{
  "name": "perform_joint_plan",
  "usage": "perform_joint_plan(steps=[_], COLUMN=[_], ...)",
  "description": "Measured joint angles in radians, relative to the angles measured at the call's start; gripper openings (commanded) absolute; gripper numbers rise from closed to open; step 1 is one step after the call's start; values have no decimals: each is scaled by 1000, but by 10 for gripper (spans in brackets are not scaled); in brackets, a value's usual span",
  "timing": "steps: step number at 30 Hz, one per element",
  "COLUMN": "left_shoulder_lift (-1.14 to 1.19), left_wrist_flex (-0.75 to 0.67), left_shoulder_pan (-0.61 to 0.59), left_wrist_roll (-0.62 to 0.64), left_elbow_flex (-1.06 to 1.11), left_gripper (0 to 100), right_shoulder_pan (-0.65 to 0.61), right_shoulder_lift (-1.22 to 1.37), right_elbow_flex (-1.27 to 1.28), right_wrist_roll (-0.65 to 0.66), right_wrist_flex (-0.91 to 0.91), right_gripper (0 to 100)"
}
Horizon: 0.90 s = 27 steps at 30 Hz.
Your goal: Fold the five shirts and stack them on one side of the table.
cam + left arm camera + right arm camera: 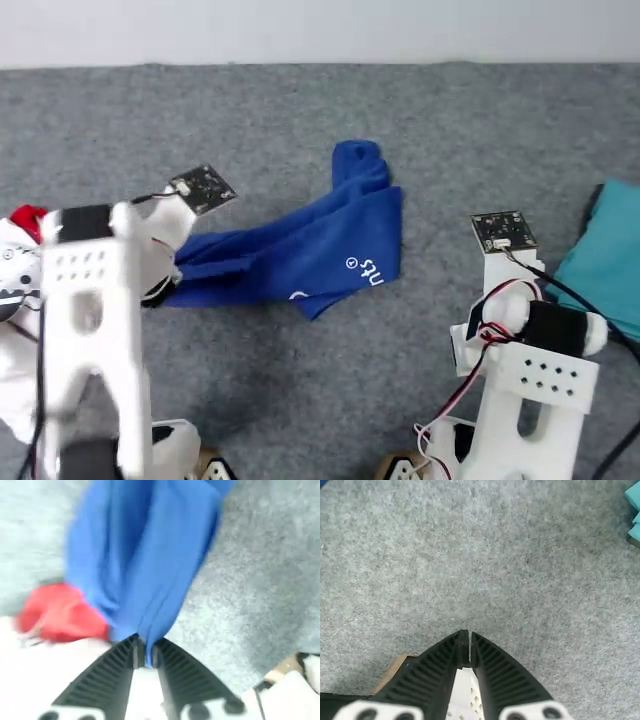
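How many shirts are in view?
5: blue shirt mid-table, held by the left gripper; teal shirt at right edge, a black one under it; red and white shirts at left edge. Others may be hidden.

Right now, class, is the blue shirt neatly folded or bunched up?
Bunched up: the blue shirt lies rumpled, one end pinched in the left claw.

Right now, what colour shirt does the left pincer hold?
Blue shirt, clearest in the left wrist view.

The blue shirt (pixel 320 250) reads to me as soft matt cloth, and the table (pixel 300 130) under it is covered in rough, fuzzy grey felt. On my left gripper (pixel 145 650) and right gripper (pixel 470 641) the jaws look like ribbed matt black plastic.
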Motion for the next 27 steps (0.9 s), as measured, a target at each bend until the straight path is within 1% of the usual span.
perform_joint_plan(steps=[2,5,9,13,15,17,20,22,25,27], left_shoulder_lift=[-135,-310,-448,-511,-532,-560,-595,-621,-680,-720], left_wrist_flex=[11,11,-25,-37,-37,-26,5,9,9,9], left_shoulder_pan=[-5,-46,-150,-265,-301,-316,-322,-322,-322,-322], left_wrist_roll=[60,152,230,256,258,255,255,255,255,255], left_elbow_flex=[-37,-97,-126,-126,-126,-109,-48,8,98,155], left_gripper=[13,13,13,13,13,13,13,14,14,14], right_shoulder_pan=[-8,-57,-146,-209,-244,-284,-347,-379,-442,-477], right_shoulder_lift=[0,0,0,0,2,23,120,224,419,571], right_elbow_flex=[0,0,0,0,0,0,-12,-68,-221,-358], right_wrist_roll=[0,0,0,0,0,31,52,52,29,3], right_wrist_flex=[0,0,-9,-87,-161,-249,-362,-400,-410,-385], right_gripper=[9,9,9,9,9,9,9,9,9,10])
